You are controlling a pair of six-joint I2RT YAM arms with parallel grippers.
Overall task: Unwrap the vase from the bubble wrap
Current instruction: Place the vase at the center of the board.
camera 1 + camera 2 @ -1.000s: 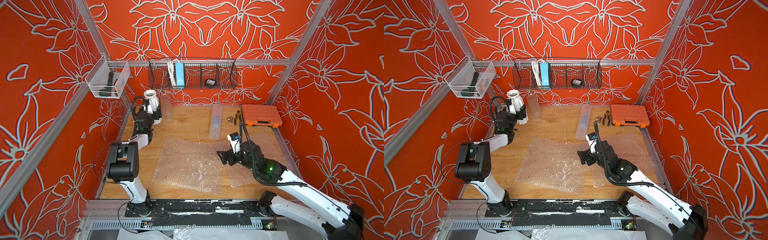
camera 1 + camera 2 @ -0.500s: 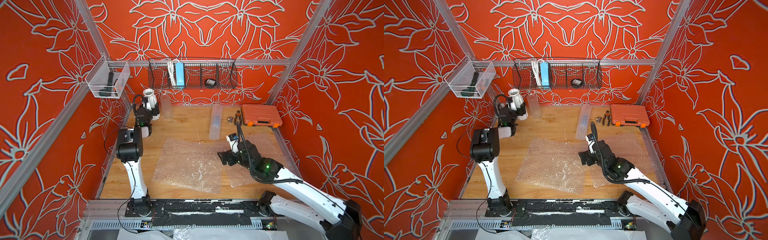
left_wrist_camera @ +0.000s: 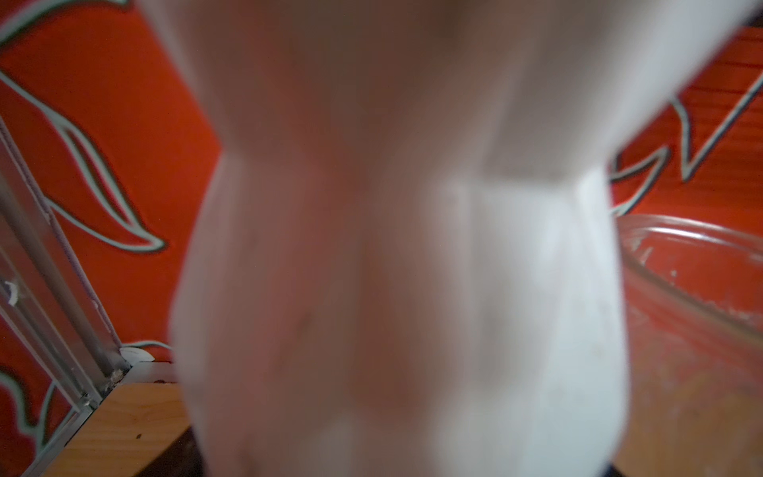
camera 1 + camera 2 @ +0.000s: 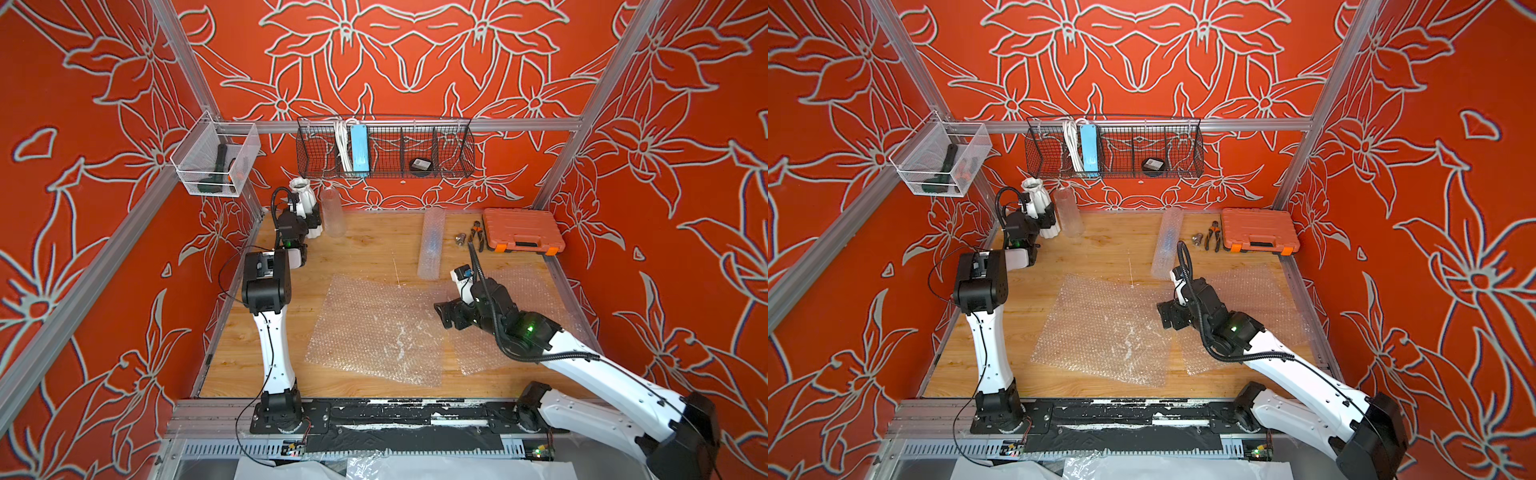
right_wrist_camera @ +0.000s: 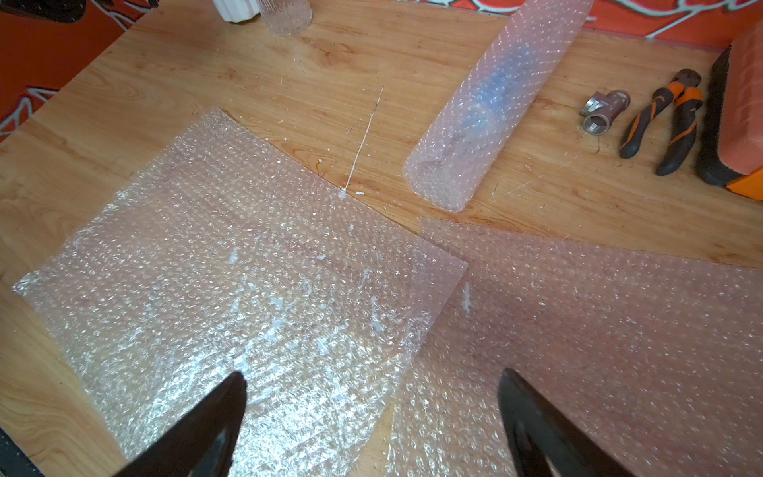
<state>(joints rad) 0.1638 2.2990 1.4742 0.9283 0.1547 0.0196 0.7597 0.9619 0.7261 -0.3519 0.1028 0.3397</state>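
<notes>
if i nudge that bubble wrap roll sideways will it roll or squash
The roll lies on its side on the table, a round tube, so a sideways nudge would probably set it rolling. Its wrap looks thin and soft, so jaws would likely dent it. A bluish shape shows inside, so it may weigh more than an empty roll.

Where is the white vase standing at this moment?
In both top views the white vase stands upright in the far left corner of the table, beside the clear glass jar, with the left gripper close against it.
</notes>
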